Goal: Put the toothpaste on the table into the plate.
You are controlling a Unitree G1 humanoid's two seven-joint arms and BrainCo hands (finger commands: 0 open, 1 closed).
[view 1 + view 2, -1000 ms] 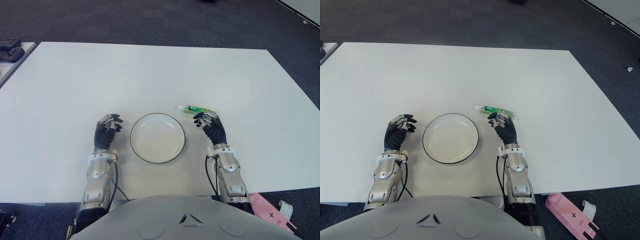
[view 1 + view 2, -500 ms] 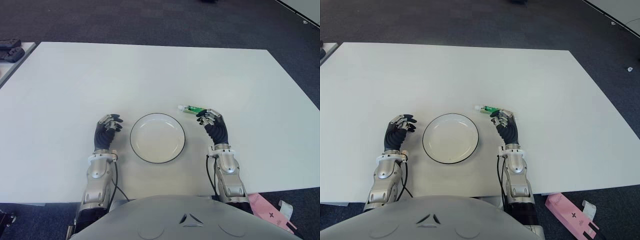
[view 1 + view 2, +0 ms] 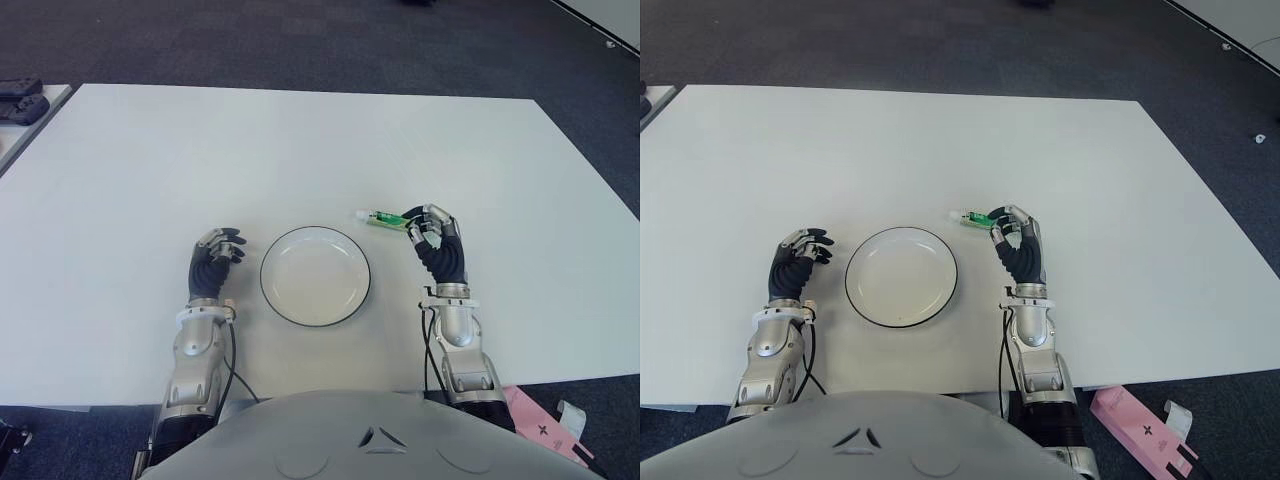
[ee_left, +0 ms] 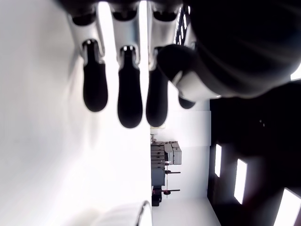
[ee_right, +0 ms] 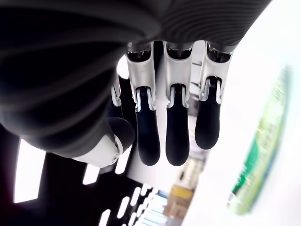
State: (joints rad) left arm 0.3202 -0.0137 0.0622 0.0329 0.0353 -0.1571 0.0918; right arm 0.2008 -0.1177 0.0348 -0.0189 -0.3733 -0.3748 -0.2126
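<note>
Toothpaste (image 3: 385, 217), a slim green-and-white tube with a white cap, lies flat on the smooth white table (image 3: 300, 150), just past the plate's far right rim and clear of it. Your right hand (image 3: 437, 243) sits at the tube's right end; its wrist view shows the dark, rounded fingers (image 5: 177, 136) loosely extended with the tube beside them, not enclosed, so the hand is open and holds nothing. The plate (image 3: 315, 275) is round, shallow and glossy white with a thin dark rim, and bare inside. Your left hand (image 3: 213, 262) shows just left of the plate, fingers relaxed and empty. You have wide bare tabletop beyond both hands; the table's near edge runs close behind your wrists.
</note>
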